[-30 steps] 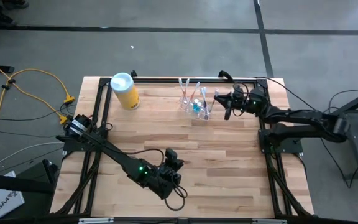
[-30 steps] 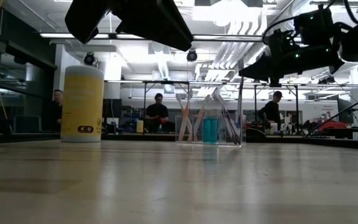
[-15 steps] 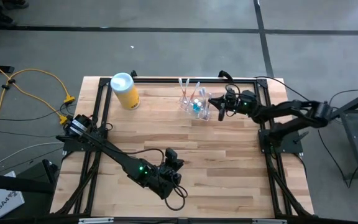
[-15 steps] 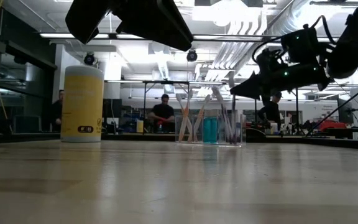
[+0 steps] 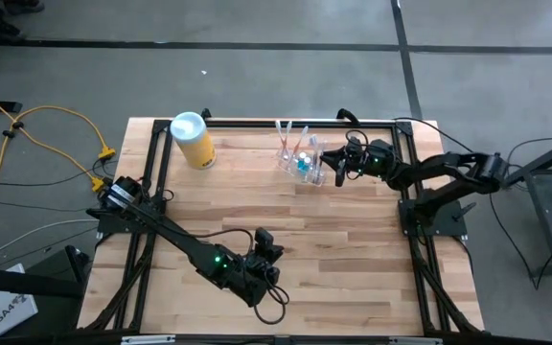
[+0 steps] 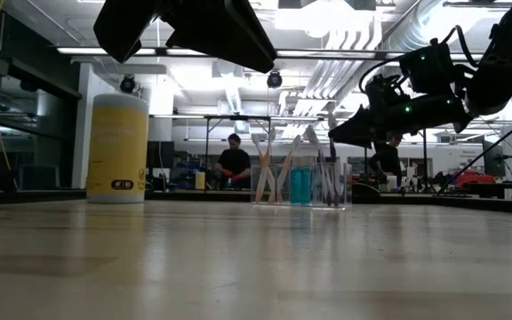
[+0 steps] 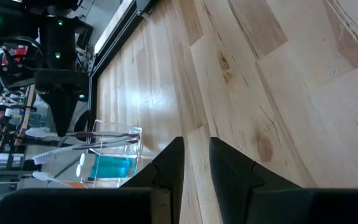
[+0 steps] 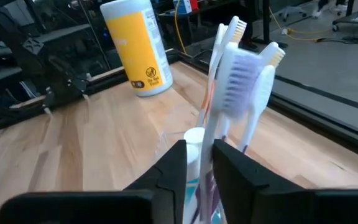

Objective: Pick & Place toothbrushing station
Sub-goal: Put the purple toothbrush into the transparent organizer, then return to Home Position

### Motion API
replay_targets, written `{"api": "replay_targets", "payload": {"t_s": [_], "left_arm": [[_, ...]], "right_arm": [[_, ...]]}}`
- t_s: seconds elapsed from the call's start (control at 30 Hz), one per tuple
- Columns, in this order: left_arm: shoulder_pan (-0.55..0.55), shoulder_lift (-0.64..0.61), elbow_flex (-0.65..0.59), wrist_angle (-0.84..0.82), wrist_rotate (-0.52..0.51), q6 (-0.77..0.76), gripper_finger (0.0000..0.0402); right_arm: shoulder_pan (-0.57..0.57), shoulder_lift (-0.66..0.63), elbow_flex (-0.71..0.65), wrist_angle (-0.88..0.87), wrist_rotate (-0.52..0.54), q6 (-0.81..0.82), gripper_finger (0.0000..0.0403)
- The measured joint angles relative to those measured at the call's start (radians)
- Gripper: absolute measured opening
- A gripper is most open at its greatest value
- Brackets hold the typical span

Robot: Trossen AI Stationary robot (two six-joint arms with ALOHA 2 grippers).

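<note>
The right gripper [image 5: 328,164] (far nearer than the other arm) hovers beside the upright toothbrushing station [image 5: 301,160], jaws seemingly parted slightly, gripping nothing.

Right gripper [image 5: 326,160]: has come down and now hangs just beside the clear holder cup [image 5: 300,163], at the toothbrush [image 8: 236,93] heads.
Right arm: stretched farther out over the table.
Fingers [image 8: 169,171]: now slightly parted.

The right wrist view cuts off the toothbrushing station [image 8: 219,180], hiding its base behind dark fingers [image 8: 173,168].
</note>
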Motion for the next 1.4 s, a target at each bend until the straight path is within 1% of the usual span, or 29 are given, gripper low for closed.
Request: {"api": "replay_targets", "payload": {"t_s": [0.13, 0.43, 0.6, 0.67, 0.8, 1.07, 1.2, 1.4], "left_arm": [[0.000, 0.000, 0.000, 0.000, 0.000, -0.002, 0.0069], [0.000, 0.000, 0.000, 0.000, 0.000, -0.002, 0.0069], [0.000, 0.000, 0.000, 0.000, 0.000, -0.004, 0.0069], [0.000, 0.000, 0.000, 0.000, 0.000, -0.020, 0.0069], [-0.002, 0.000, 0.000, 0.000, -0.001, -0.066, 0.0069], [-0.024, 0.000, 0.000, -0.006, -0.003, -0.074, 0.0069], [-0.031, 0.000, 0.000, -0.088, -0.006, -0.121, 0.0069], [-0.016, -0.022, 0.000, -0.272, -0.010, -0.284, 0.0069]], "right_arm": [[0.000, 0.000, 0.000, 0.000, 0.001, 0.000, 0.0097], [0.000, 0.000, 0.000, -0.001, 0.002, 0.002, 0.0179], [0.000, 0.000, 0.000, -0.012, 0.007, 0.027, 0.0207], [0.000, 0.000, 0.000, -0.025, 0.026, 0.026, 0.0212], [-0.008, 0.000, 0.000, -0.037, 0.026, 0.030, 0.0214], [-0.008, -0.027, 0.000, -0.073, 0.018, 0.030, 0.0213], [-0.009, -0.104, 0.000, -0.168, 0.018, 0.028, 0.0213], [-0.009, -0.301, 0.000, -0.387, 0.018, 0.029, 0.0213]]}}
